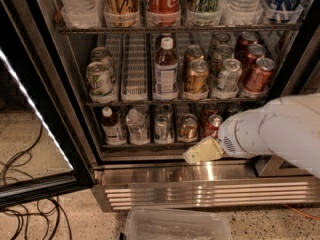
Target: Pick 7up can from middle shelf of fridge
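The fridge (200, 181) stands open, with its steel frame and base grille low in the view. The middle shelf (135, 100) holds white lane trays. The 7up can (100, 80), silvery-white with green markings, stands at the front of the leftmost lane with another like it behind. My gripper (202, 151) is cream-coloured at the end of the white arm (280, 131). It hangs low in front of the bottom shelf's right side, just above the steel sill. It is well below and to the right of the 7up can, and nothing shows in it.
The middle shelf also holds a labelled bottle (165, 71), gold-brown cans (196, 79), a silver can (228, 77) and red cans (259, 75). Tall cans and bottles fill the top tier. The glass door (35, 114) is open at left. Cables lie on the floor, and a clear plastic bin (175, 225) sits below.
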Available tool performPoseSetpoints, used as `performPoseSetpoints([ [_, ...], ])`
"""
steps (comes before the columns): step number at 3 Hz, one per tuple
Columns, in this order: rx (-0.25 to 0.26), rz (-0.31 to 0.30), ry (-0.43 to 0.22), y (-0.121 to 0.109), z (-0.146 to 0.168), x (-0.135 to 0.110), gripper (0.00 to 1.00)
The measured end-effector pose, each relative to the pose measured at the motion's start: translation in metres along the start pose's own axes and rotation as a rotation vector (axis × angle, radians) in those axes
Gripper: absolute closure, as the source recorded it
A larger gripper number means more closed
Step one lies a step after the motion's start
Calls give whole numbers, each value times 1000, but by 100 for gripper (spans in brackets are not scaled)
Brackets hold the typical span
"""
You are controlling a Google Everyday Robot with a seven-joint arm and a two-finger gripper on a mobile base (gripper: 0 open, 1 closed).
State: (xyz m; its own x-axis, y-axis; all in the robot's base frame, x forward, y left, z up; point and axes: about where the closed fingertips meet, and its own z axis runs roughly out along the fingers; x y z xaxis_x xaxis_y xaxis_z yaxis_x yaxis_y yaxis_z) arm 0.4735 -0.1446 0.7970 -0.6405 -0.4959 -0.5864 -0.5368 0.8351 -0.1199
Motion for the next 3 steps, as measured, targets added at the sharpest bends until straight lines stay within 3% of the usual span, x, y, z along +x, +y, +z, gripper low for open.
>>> performPoseSetpoints([
  [1,60,16,-28,-13,7,3,0],
  [2,61,16,-30,-13,7,2,0],
  [3,79,70,-91,-21,17,-3,0],
])
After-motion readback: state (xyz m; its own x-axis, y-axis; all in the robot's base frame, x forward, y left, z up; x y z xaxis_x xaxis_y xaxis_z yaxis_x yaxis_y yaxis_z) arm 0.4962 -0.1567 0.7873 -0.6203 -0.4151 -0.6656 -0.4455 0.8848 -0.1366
